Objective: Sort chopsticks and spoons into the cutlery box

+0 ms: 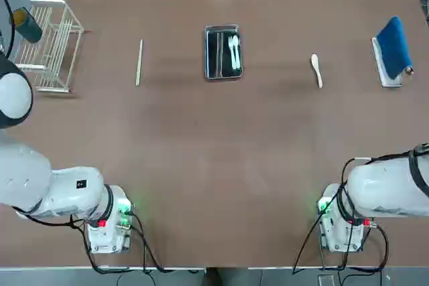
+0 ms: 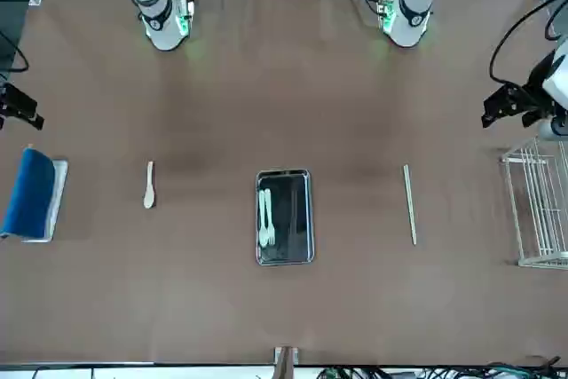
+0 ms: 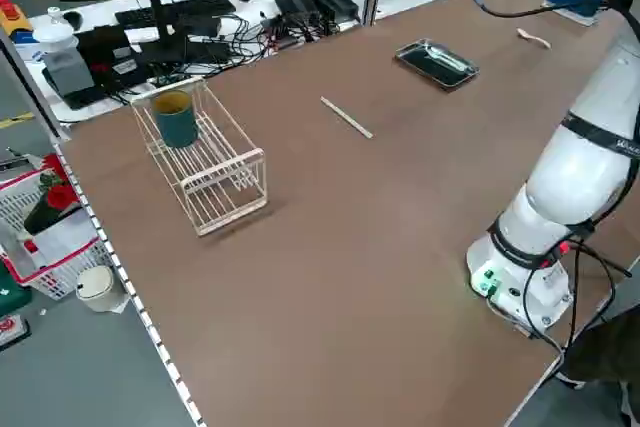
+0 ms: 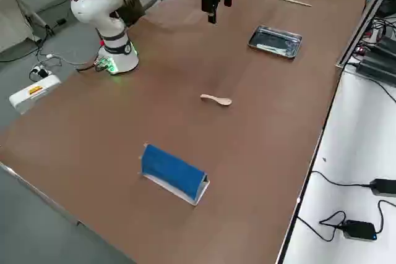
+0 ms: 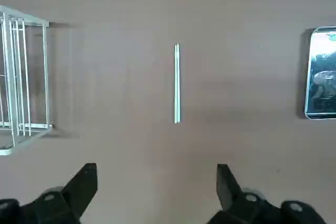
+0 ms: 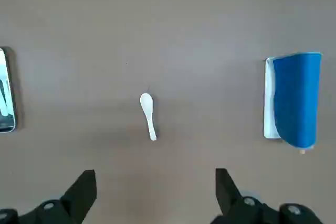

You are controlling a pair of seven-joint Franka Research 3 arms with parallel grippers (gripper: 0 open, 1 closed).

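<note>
Gleaming metal cutlery box [image 1: 222,29] holding perhaps two spoons [image 1: 234,55].

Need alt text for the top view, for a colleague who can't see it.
A metal tray at the table's far centre holds white spoons. Chopsticks lie to its left, and one spoon lies loose to its right. A wire rack sits far left and a blue holder far right.

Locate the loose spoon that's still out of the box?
The loose spoon lies flat on the table on the robot's right side in the top view, between the cutlery box and the blue-topped holder, touching neither.
</note>
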